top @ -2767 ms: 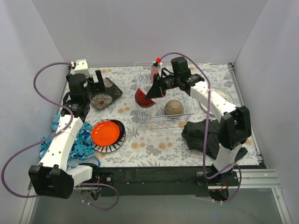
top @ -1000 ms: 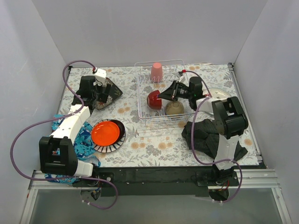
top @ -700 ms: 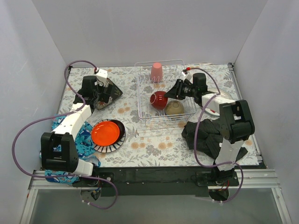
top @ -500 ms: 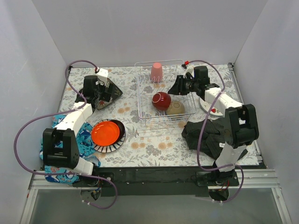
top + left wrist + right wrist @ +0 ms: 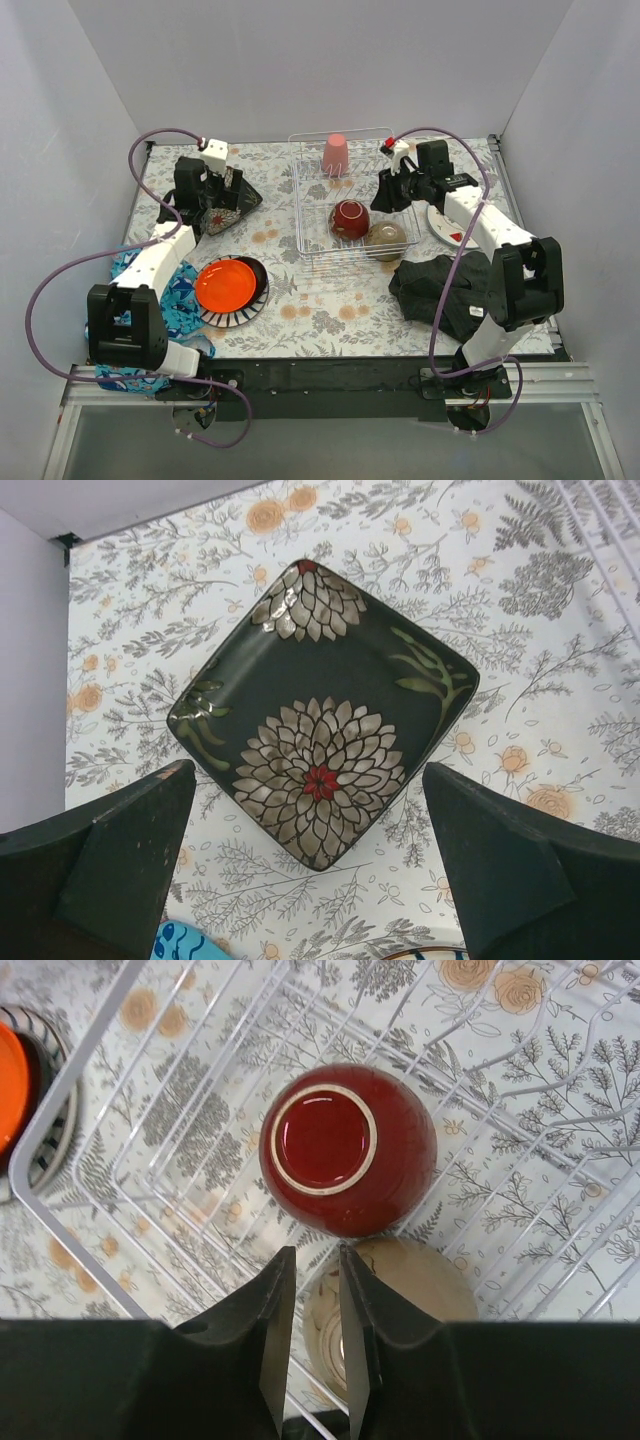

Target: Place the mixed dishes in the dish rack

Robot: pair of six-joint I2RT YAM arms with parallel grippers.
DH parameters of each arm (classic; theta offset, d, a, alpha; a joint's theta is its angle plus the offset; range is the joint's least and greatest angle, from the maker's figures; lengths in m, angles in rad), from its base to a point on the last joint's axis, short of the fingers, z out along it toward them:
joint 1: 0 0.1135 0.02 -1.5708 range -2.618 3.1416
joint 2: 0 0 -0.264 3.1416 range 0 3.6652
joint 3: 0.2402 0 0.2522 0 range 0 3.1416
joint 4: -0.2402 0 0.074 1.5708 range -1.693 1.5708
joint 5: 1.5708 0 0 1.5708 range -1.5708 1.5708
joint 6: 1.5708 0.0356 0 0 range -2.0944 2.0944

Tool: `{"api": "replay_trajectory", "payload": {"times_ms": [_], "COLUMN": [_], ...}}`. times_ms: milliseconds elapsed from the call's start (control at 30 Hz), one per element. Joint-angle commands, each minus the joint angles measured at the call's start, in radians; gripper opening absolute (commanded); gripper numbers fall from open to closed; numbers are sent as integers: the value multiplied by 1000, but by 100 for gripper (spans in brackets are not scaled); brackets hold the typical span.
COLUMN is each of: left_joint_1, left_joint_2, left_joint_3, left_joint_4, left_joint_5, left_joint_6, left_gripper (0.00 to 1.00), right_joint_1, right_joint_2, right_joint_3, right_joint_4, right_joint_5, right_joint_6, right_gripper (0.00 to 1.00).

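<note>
The white wire dish rack [image 5: 303, 250] holds a pink cup [image 5: 335, 154], an upside-down red bowl [image 5: 349, 219] and a tan-bottomed bowl [image 5: 386, 239]. My right gripper [image 5: 384, 199] hovers empty over the rack's right side. In the right wrist view its jaws [image 5: 317, 1252] stand a narrow gap apart, just short of the red bowl [image 5: 347, 1148] and above the tan bowl [image 5: 420, 1285]. My left gripper [image 5: 226, 188] is wide open above a black square flowered plate [image 5: 320, 715], not touching it. An orange plate [image 5: 226, 284] lies on a black plate and a striped plate.
A white plate with red marks [image 5: 452, 224] lies right of the rack, with the black cloth [image 5: 448, 288] in front of it. The blue patterned cloth [image 5: 165, 305] lies at the left edge, left of the stacked plates. White walls close in three sides.
The right gripper let go of the red bowl, which now rests upside-down in the rack, and drew back to the right. The left gripper shifted slightly over the black square plate.
</note>
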Motion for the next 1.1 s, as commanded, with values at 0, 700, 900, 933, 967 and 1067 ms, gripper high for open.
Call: {"api": "replay_trajectory", "payload": {"times_ms": [0,700,900,933,967,1067], "left_joint_1": [6,150,270,279,286,320], "left_joint_2": [-87,92,190,199,210,255], "left_joint_3": [-10,234,262,262,260,265], "left_joint_4": [45,-354,-361,-360,-358,-357], "left_joint_5": [27,42,90,90,96,150], "left_joint_6": [-28,-89,-305,-334,-403,-541], "left_gripper": [98,91,90,90,90,88], "right_joint_1": [16,82,71,68,63,51], "right_joint_2": [-39,-74,-88,-88,-86,-77], "right_joint_3": [2,133,105,100,97,99], "right_joint_4": [-58,-49,-25,-18,-15,-18], "right_joint_5": [40,36,99,137,153,155], "right_joint_6": [-152,-137,-45,-23,-7,27], "right_gripper": [31,57,64,67,70,74]}}
